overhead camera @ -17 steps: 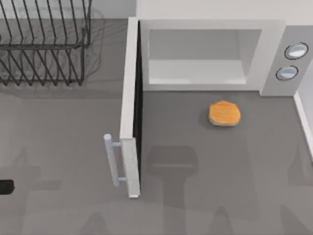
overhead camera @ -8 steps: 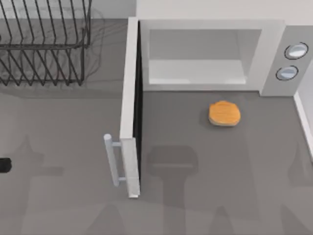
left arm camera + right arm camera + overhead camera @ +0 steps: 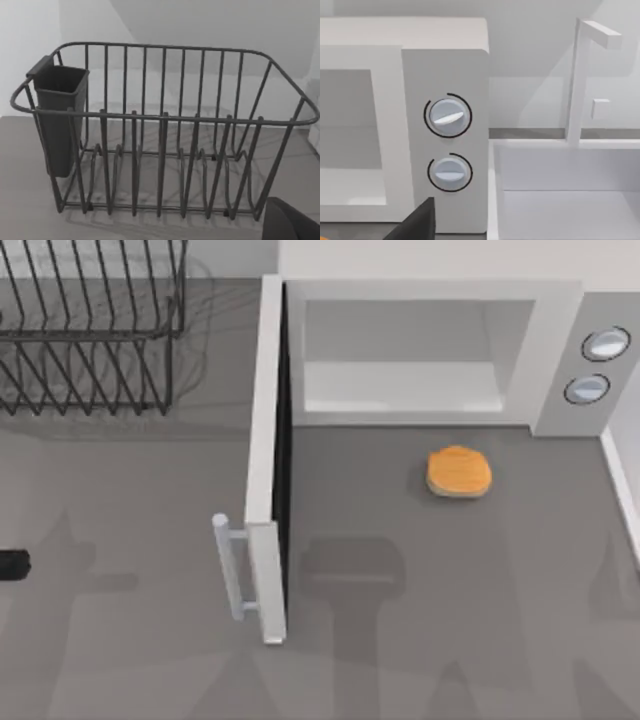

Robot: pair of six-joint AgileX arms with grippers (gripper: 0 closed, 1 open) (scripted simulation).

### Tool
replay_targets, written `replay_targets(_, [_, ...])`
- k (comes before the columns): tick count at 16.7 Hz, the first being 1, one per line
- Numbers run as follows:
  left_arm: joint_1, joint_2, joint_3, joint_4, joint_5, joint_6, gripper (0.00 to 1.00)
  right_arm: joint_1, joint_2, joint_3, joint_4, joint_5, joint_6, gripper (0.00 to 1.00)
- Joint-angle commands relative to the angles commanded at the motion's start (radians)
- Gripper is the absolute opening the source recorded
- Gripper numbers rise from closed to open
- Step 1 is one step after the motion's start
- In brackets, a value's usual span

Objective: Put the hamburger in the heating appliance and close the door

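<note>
Top view: the grey table (image 3: pixel 130 540) carries the microwave (image 3: pixel 430 350) at the back, right of centre, its white cavity open to the front. Two round knobs, one (image 3: pixel 605 343) above the other (image 3: pixel 586 389), sit on its panel at the right end. The door (image 3: pixel 268 460) stands swung fully out from the cavity's left edge, edge-on to the camera, with its dark inner face turned right and the bar handle (image 3: pixel 226 565) on its left side near the free end. A black wire rack (image 3: pixel 90 330) fills the back left corner, well apart from the door. The hamburger (image 3: pixel 458 473) lies flat on the table just in front of the cavity, toward its right half, touching neither microwave nor door.

At the table's left edge, level with the handle, a small dark piece of the left gripper (image 3: pixel 12 565) pokes in; whether its fingers are open or closed cannot be told. Left wrist view faces the rack (image 3: pixel 160 135), with a dark cup (image 3: pixel 57 115) hung at one end.

Right wrist view faces the microwave's panel (image 3: pixel 445 135), beside a white frame (image 3: pixel 580 75). A dark part of the right gripper (image 3: pixel 417 225) shows at the frame's edge, its state impossible to tell.
</note>
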Motion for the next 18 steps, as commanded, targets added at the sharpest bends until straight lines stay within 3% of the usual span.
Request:
replay_targets(11, [-0.413, 0.698, 0.497, -0.464, -0.267, -0.284, 0.0, 0.0, 0.0, 0.0, 0.0, 0.0, 0.0, 1.0])
replay_targets(15, [-0.521, 0.822, 0.617, -0.585, -0.343, -0.365, 0.0, 0.0, 0.0, 0.0, 0.0, 0.0, 0.0, 1.0])
replay_targets(18, [-0.532, 0.833, 0.627, -0.595, -0.35, -0.373, 0.0, 0.0, 0.0, 0.0, 0.0, 0.0, 0.0, 1.0])
